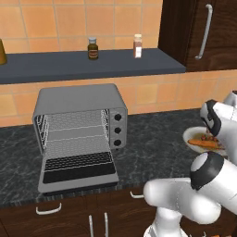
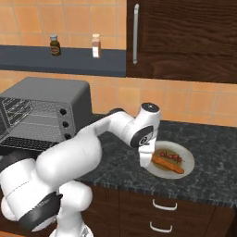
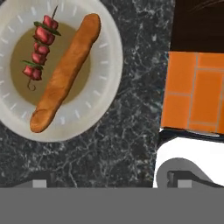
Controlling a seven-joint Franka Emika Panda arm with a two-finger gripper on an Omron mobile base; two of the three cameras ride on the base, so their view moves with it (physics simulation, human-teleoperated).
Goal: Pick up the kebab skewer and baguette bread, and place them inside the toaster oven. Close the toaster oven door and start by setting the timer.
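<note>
A white plate on the dark counter carries the kebab skewer with red chunks and, beside it, the long orange-brown baguette bread. My gripper hangs open above the counter, just off the plate's edge, touching neither. From the right base view the gripper sits at the left rim of the plate, next to the baguette bread and the skewer. The grey toaster oven stands to the left with its door folded down flat and its racks bare.
A dark shelf above the oven holds a brown jar and a small shaker. A tall dark cabinet rises behind the plate. Orange tiles back the counter, and drawers sit below its front edge.
</note>
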